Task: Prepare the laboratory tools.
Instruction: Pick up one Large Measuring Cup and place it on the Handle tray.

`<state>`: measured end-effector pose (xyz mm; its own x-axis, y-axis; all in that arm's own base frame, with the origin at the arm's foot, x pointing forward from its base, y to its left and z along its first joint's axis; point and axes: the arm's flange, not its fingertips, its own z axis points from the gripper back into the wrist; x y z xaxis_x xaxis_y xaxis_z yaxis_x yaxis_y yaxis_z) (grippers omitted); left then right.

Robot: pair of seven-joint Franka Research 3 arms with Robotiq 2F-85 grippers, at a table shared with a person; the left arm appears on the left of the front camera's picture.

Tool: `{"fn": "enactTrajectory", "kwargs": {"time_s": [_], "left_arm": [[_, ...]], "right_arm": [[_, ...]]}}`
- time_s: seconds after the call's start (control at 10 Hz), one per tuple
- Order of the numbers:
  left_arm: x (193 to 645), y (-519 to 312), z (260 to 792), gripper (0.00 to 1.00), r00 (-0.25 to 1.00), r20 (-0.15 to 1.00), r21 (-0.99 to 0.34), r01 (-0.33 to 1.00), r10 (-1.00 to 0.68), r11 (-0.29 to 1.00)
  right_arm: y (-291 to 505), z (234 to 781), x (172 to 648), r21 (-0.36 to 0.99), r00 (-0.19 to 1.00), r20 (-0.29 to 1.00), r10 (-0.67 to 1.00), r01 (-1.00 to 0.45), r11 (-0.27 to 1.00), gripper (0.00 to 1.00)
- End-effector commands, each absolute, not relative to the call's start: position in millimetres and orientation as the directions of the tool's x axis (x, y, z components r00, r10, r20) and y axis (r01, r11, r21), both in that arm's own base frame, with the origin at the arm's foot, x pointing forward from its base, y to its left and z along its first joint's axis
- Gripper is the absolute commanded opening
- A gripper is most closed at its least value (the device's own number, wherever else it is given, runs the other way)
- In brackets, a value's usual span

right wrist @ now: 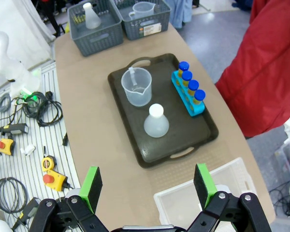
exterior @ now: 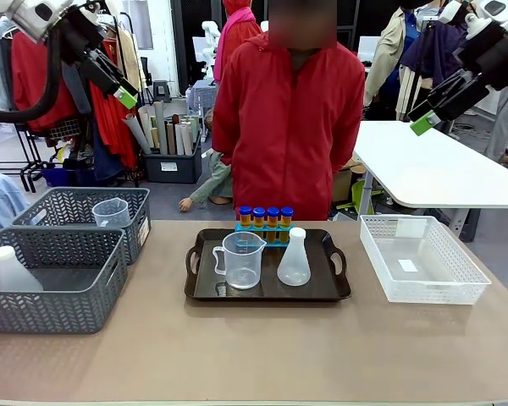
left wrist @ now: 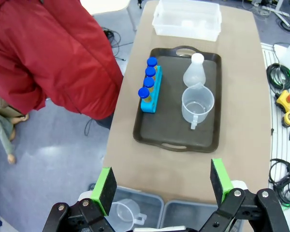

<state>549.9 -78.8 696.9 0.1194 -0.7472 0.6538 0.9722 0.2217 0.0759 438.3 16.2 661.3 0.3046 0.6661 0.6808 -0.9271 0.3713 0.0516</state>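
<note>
You have a dark brown tray [exterior: 339, 288] on a tan table [exterior: 254, 355], holding four yellow-orange tubes [exterior: 266, 217] with blue caps in a bright blue rack [right wrist: 188, 94], a clear beaker [exterior: 240, 260] and a cloudy white flask [exterior: 294, 258]. Your two grey baskets [exterior: 59, 279] carry a zigzag mesh, and the white basket [exterior: 423, 292] a fine grid. The person's jacket [exterior: 288, 127] is plain red.
</note>
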Motion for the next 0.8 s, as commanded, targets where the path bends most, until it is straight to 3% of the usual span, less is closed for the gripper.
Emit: {"fn": "enactTrajectory", "kwargs": {"time_s": [0.0, 0.7], "left_arm": [[549.1, -76.8, 698.2, 1.0, 0.12, 0.654, 0.077, 0.971, -0.747, 0.224], [549.1, -76.8, 698.2, 1.0, 0.12, 0.654, 0.077, 0.971, -0.747, 0.224]], "right_arm": [[17.1, 662.5, 437.9, 0.045, 0.293, 0.687, 0.665, -0.931, 0.363, 1.0], [17.1, 662.5, 437.9, 0.045, 0.293, 0.687, 0.665, -0.931, 0.363, 1.0]]}}
